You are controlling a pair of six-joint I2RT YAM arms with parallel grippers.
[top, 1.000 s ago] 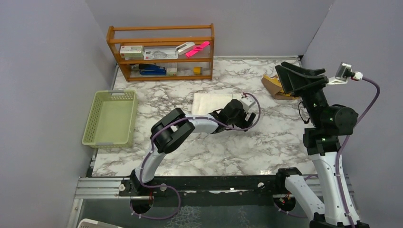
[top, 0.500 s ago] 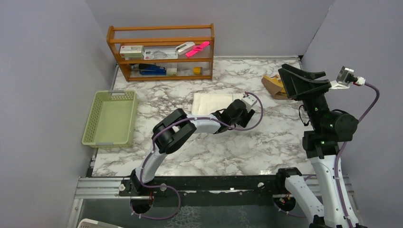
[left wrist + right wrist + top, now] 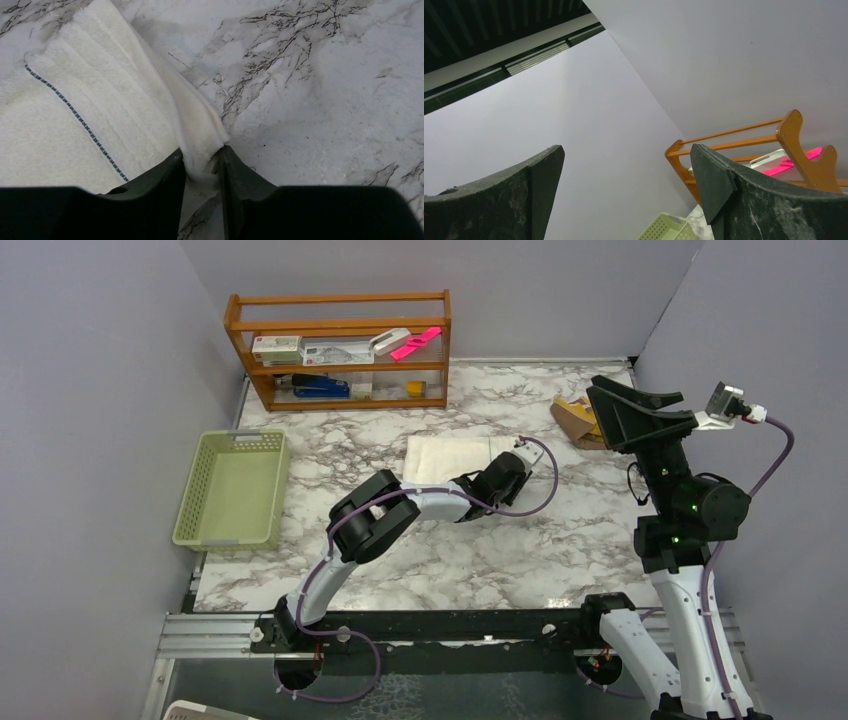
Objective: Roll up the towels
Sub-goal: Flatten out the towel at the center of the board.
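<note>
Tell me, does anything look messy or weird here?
The white towel has one corner bunched up, pinched in the left gripper. The brown towel lies crumpled at the far right of the table. The right gripper points up at the wall, open and empty.

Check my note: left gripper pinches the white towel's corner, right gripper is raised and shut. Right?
Not quite: the right gripper is raised but wide open, as the right wrist view shows. The left gripper does pinch the white towel at its corner.
</note>
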